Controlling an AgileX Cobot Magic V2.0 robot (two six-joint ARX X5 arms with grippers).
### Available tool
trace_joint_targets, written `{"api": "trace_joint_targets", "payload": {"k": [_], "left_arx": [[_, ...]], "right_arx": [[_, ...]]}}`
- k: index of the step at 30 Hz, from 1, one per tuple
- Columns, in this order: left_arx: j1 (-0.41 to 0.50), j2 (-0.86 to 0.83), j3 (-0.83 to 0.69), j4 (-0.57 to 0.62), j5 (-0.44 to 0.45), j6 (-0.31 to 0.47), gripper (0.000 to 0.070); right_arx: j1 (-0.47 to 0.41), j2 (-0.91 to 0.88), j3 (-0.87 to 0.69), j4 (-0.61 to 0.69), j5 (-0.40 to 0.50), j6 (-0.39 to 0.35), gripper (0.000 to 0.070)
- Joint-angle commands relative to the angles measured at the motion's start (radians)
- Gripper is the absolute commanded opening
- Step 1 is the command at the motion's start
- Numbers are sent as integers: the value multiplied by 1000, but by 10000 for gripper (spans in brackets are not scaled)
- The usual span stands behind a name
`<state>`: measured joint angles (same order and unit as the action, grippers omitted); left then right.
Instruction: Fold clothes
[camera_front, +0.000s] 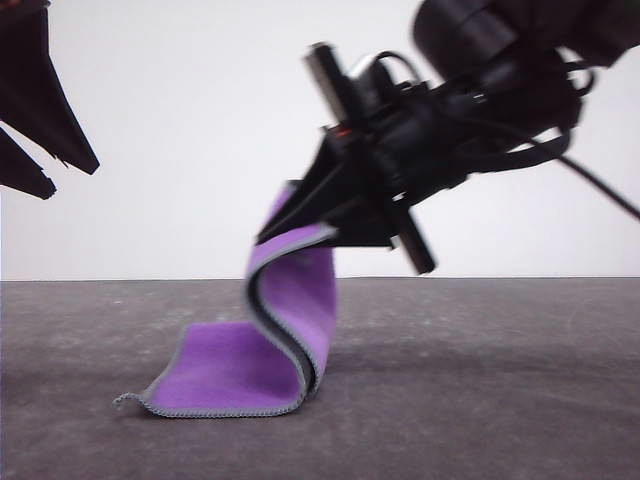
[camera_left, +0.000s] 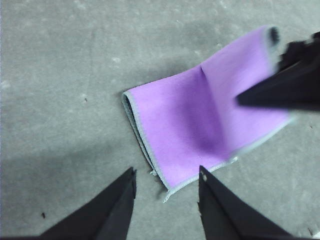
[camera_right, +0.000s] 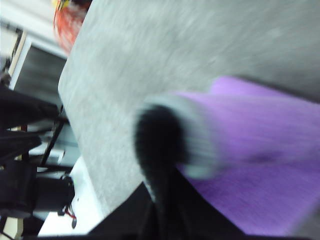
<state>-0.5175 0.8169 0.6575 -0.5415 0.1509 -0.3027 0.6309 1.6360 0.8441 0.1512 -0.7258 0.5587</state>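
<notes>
Front view: right fingers (camera_front: 300, 215) clamped on upper edge of purple cloth (camera_front: 235, 365), lifting it above grey counter (camera_front: 480, 380). Cloth's lower part lies flat on counter, upper part curls up, dark grey backing showing at fold. Left fingers (camera_left: 165, 197) apart, empty, hovering above cloth's near corner.

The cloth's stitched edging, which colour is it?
Light grey, running along the border of the purple cloth; it shows best in the front view.

Right gripper (camera_front: 300, 215) tips hidden behind cloth (camera_front: 290, 320) – cloth edge blurred in right wrist view.
</notes>
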Motion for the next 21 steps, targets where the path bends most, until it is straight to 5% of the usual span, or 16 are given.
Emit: {"api": "trace_joint_targets", "payload": {"k": [1,7,12,17,21], "left_arx": [[-5,5,4,12,-5,15,232],[-5,5,4,13,-5,15,232],[-5,5,4,15,-5,15,232],[-5,5,4,18,-6,15,232],[-5,5,4,25,-6,14,232]], "right_arx": [[22,50,27,8,5,7,0],[66,157,48,98,6,15,7],[63,154,48,95,-14,34,350],[28,66,48,48,-74,27,362],[0,-57,48,-102,-24,-93,359]]}}
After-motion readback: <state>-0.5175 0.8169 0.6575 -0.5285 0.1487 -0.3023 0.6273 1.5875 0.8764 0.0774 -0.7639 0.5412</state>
